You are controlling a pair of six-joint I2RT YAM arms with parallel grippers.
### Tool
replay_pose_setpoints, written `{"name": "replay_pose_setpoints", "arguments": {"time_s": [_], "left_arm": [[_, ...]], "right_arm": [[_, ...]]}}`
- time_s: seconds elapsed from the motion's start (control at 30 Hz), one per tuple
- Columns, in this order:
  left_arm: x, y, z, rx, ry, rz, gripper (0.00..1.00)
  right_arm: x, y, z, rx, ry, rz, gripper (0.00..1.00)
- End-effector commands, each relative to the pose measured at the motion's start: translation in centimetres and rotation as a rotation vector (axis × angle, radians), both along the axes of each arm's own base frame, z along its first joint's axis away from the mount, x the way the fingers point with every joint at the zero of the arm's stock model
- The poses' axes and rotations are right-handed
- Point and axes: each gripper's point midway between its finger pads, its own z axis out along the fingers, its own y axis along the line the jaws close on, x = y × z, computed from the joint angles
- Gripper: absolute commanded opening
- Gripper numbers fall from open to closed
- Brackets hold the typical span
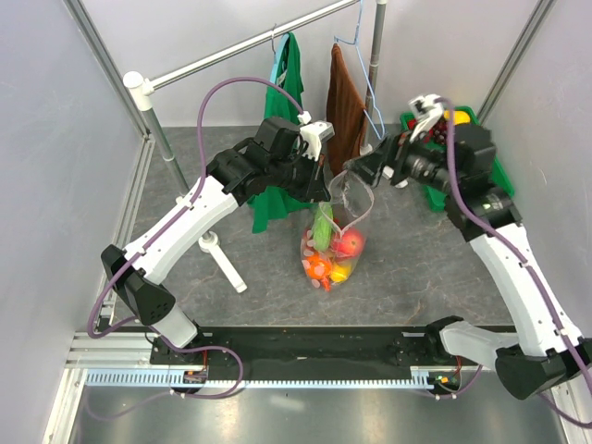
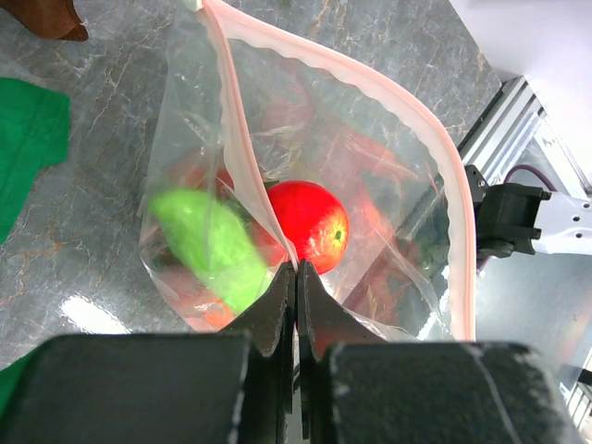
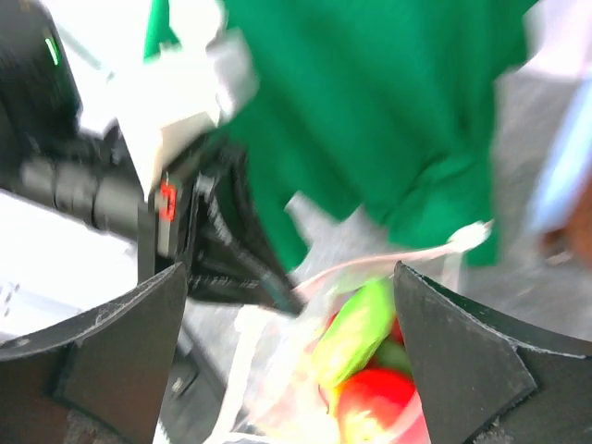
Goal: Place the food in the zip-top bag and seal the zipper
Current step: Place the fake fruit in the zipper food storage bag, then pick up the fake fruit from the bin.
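Note:
The zip-top bag point(image 1: 335, 242) hangs open over the table, its rim pinched by my left gripper point(image 1: 320, 189). In the left wrist view the gripper point(image 2: 297, 270) is shut on the pink zipper point(image 2: 457, 213) strip at the near rim. Food lies inside: a red apple point(image 2: 310, 217), a blurred green piece point(image 2: 211, 244), and orange and yellow pieces point(image 1: 326, 270) at the bottom. My right gripper point(image 1: 356, 173) hovers just over the bag's mouth. Its jaws point(image 3: 291, 342) stand wide open and empty, with the green piece point(image 3: 356, 331) and the apple point(image 3: 379, 407) showing below, between them.
A green cloth point(image 1: 282, 120) and a brown towel point(image 1: 345, 106) hang from the rail behind the bag. A green bin point(image 1: 468, 115) sits at the back right behind the right arm. A white rack foot point(image 1: 222, 259) lies left of the bag.

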Motion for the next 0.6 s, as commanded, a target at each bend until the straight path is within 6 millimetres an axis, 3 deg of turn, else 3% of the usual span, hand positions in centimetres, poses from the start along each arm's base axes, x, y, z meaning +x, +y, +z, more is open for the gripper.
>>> {"name": "replay_pose_setpoints", "arguments": {"time_s": [0.0,0.1,0.13,0.17,0.23,0.27,0.33,0.37,0.47,0.5,0.53,0.57], "left_arm": [[0.0,0.2,3.7,-0.073,-0.077,0.001,0.02],[0.0,0.3,3.9,-0.073,-0.084,0.0,0.02],[0.0,0.2,3.7,-0.072,-0.08,-0.003,0.02],[-0.2,0.2,3.8,-0.075,-0.078,-0.008,0.02],[-0.2,0.1,3.6,-0.075,-0.071,-0.012,0.02],[-0.3,0.2,3.5,-0.073,-0.069,-0.012,0.02],[-0.4,0.2,3.6,-0.075,-0.069,-0.015,0.02],[-0.4,0.2,3.6,-0.076,-0.068,-0.016,0.02],[-0.5,0.2,3.7,-0.078,-0.071,-0.018,0.02],[-0.4,0.2,3.7,-0.078,-0.073,-0.019,0.02],[-0.4,0.2,3.6,-0.076,-0.071,-0.019,0.02],[-0.4,0.2,3.5,-0.073,-0.071,-0.018,0.02]], "right_arm": [[1.4,-3.9,3.3,-0.011,-0.08,-0.098,0.98],[2.5,-8.0,1.7,-0.084,-0.025,-0.19,0.97],[2.2,-9.2,0.2,-0.13,0.005,-0.2,0.96],[2.8,-11.8,-1.0,-0.154,0.03,-0.266,0.96],[2.2,-14.0,-3.1,-0.188,0.07,-0.281,0.95],[2.6,-16.8,-3.8,-0.236,0.054,-0.342,0.95],[2.8,-19.3,-5.8,-0.271,0.071,-0.361,0.95],[3.3,-22.0,-6.7,-0.326,0.062,-0.409,0.95],[5.8,-26.8,-10.6,-0.438,0.132,-0.466,0.93],[7.5,-28.3,-13.3,-0.493,0.173,-0.437,0.92],[8.9,-29.4,-13.1,-0.533,0.167,-0.439,0.91],[10.0,-31.0,-14.0,-0.577,0.196,-0.466,0.91]]}}
